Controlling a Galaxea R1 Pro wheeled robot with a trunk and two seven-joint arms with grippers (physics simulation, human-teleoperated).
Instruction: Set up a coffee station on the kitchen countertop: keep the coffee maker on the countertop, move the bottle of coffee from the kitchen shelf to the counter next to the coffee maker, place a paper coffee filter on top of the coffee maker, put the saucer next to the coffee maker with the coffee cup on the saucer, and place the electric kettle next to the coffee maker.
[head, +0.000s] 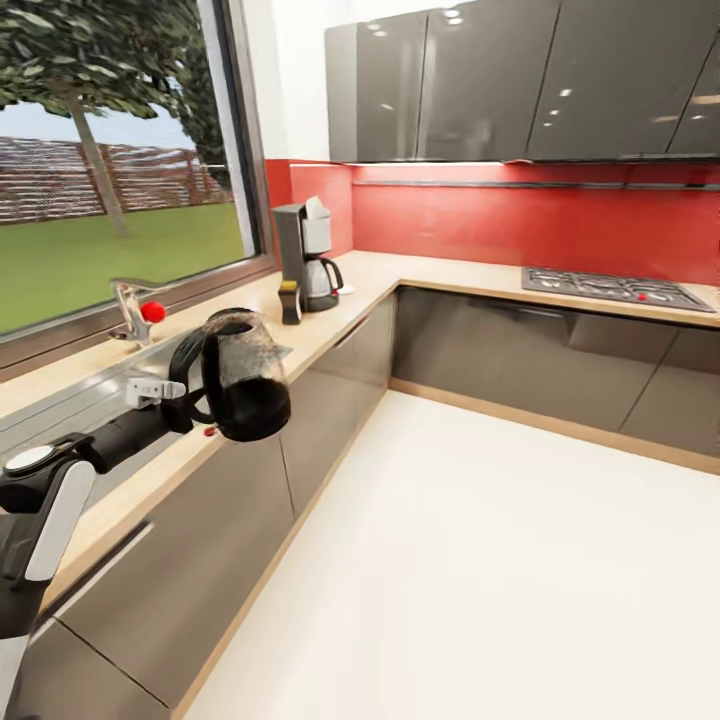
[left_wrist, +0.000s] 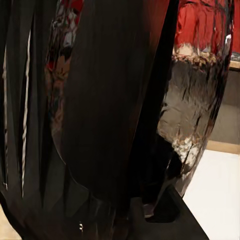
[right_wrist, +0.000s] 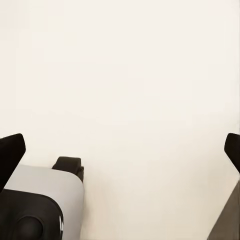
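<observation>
Kettle (head: 243, 378), glass and likely fragile, hangs by its handle from clenched left gripper (head: 185, 392), well short of coffee maker (head: 308, 256); right fingers (right_wrist: 11, 152) spread.

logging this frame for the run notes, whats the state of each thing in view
electric kettle: held off the counter, upright, lid shut
left end effector: shut on the kettle handle
right end effector: open, empty
coffee maker: upright on the countertop
upper cabinets: doors shut
</observation>
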